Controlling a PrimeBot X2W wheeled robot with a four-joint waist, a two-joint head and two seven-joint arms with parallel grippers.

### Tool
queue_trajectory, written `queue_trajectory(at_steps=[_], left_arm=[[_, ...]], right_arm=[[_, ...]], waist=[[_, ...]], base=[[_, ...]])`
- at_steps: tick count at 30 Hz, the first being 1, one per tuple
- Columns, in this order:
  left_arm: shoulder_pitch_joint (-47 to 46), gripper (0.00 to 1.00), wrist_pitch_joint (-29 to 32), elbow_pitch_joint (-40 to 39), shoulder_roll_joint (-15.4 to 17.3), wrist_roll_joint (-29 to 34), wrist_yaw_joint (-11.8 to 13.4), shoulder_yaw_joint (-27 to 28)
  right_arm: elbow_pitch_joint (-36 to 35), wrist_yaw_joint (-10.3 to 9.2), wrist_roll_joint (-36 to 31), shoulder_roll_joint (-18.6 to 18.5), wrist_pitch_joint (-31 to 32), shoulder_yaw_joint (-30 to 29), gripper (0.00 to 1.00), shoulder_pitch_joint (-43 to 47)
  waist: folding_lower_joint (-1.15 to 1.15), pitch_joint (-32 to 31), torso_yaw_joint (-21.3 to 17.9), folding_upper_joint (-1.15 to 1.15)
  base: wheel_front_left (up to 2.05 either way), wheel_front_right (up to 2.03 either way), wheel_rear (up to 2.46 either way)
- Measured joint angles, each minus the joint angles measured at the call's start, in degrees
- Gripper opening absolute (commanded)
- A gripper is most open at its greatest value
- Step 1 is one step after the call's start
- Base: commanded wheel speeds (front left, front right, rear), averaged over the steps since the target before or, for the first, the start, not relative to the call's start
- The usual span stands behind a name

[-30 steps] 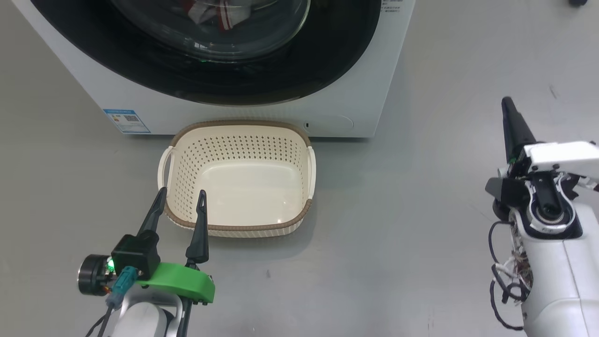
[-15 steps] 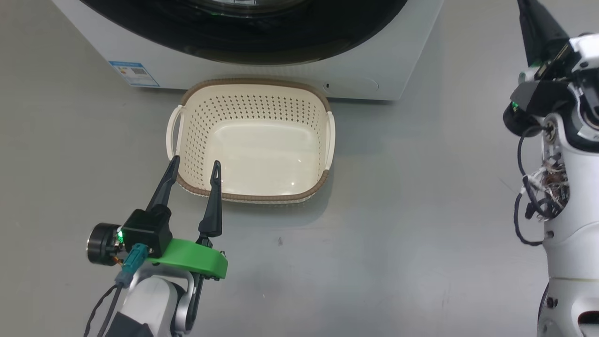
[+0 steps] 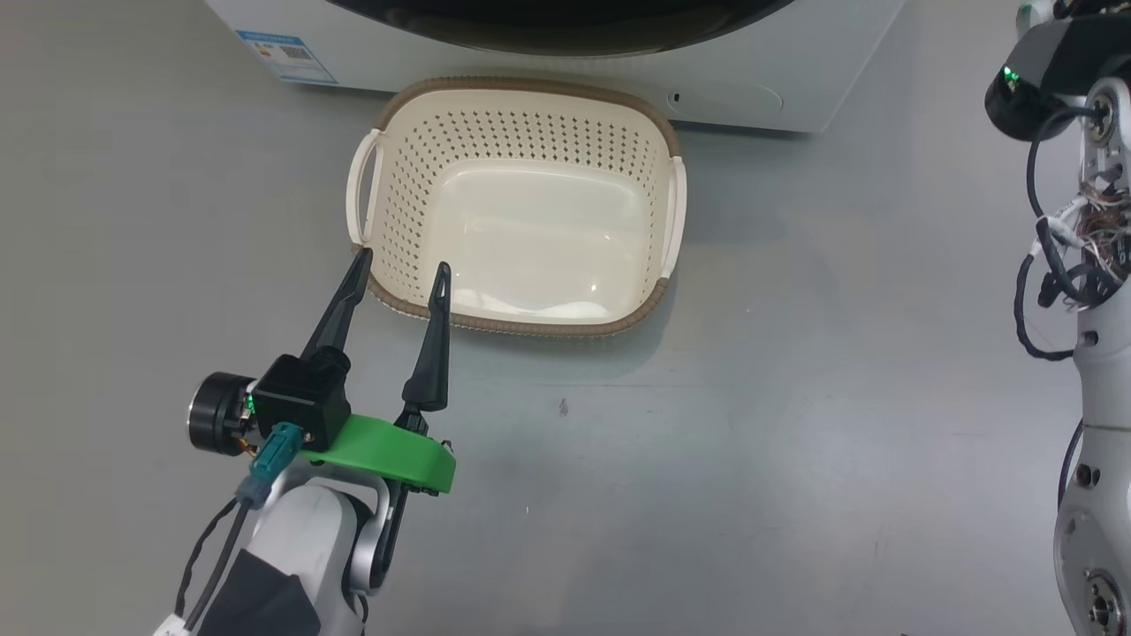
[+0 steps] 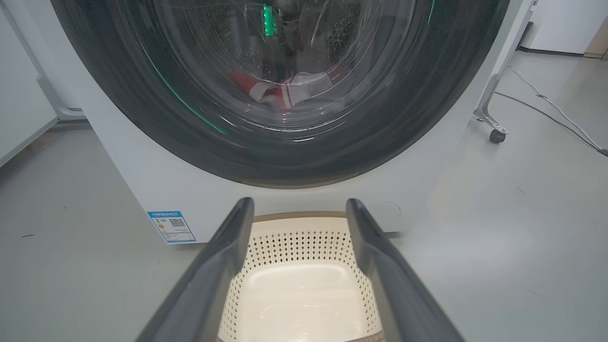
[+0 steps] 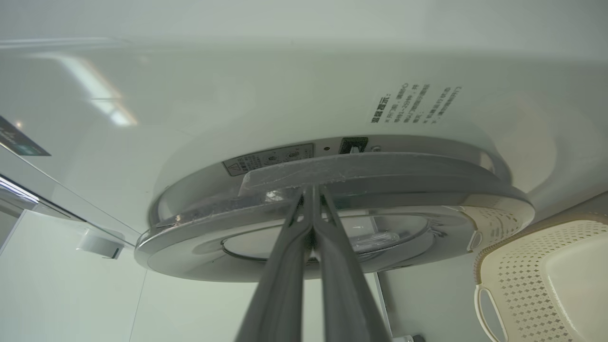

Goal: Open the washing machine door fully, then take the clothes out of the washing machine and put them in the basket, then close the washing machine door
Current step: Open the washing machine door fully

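Note:
The cream basket [image 3: 517,203] stands empty on the floor against the white washing machine [image 3: 822,79]. My left gripper [image 3: 399,263] is open, its fingertips over the basket's near left corner. The left wrist view looks between those fingers at the washing machine door [image 4: 142,104], and red and white clothes [image 4: 285,90] lie behind its glass. In the right wrist view my right gripper [image 5: 311,192] is shut, its tips at the edge of the door's rim [image 5: 380,173], seen edge-on. Whether they touch it I cannot tell.
Grey floor surrounds the basket. The right arm [image 3: 1091,265] with loose cables runs up the head view's right edge. A blue sticker [image 3: 284,55] marks the machine's lower left. A wheeled stand leg [image 4: 494,133] and a cable lie right of the machine.
The head camera has moved, shifting the machine and basket up and right in the picture. My right gripper has risen out past the top edge toward the door. The left gripper stays open.

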Motion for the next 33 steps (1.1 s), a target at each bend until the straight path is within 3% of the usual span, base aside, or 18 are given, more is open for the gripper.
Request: queue_trajectory(at_steps=[19,33], left_arm=[[-3.61,1.00,-0.07,1.75,-0.63,-0.78,-0.73,-1.80],[-4.46,1.00,-0.08,2.67,-0.90,-1.53,-0.73,-1.72]], right_arm=[[7.49,-1.10,-2.20,-3.10,2.27,1.96,0.00,-11.96],[12.72,-1.49,-1.99,-4.26,5.32,2.54,0.00,-15.79]], waist=[[0.00,3.80,4.70,0.00],[-0.01,4.07,5.75,0.00]], base=[[0.00,0.00,0.00],[0.00,0.00,0.00]])
